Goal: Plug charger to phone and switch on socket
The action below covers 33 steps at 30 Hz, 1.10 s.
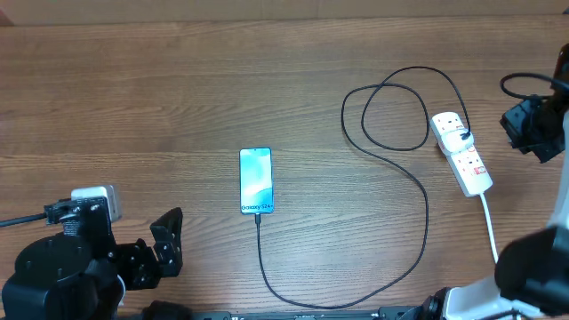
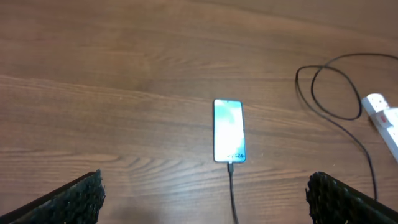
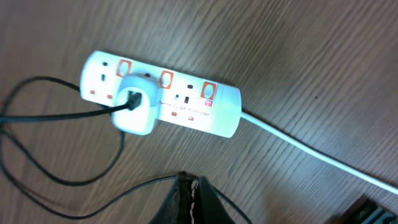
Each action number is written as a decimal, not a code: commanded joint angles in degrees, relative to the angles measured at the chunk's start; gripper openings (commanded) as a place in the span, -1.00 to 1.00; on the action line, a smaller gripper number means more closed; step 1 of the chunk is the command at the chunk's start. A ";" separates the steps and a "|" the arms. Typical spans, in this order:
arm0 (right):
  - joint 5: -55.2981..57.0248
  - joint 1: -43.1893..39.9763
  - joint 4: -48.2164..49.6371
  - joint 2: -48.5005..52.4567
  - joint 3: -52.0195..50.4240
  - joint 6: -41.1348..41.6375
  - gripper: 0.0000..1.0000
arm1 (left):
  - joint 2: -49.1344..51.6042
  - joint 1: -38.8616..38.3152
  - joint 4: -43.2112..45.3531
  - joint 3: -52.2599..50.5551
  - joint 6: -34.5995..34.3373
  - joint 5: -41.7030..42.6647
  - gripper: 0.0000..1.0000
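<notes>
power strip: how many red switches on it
3 switches along one edge of the strip: one beside the adapter, one mid-strip, one nearest the cord end. None seems hidden.

I see even, soft light across worktop, shadows faint. On my left wrist view phone screen washed out; right wrist view, socket glares white.

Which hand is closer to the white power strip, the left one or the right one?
Right. The right hand is close beside the power strip; the left hand is far off, beyond the phone.
</notes>
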 commanded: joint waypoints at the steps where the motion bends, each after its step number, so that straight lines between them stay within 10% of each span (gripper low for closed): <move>1: -5.09 -1.49 0.44 4.70 0.28 -4.98 -0.92 | 0.04 -0.37 -2.32 -0.22 0.68 -0.79 1.00; 33: -13.25 -1.95 8.96 20.87 0.31 -9.18 -0.93 | 0.04 -0.37 -3.43 -0.22 1.64 -1.70 1.00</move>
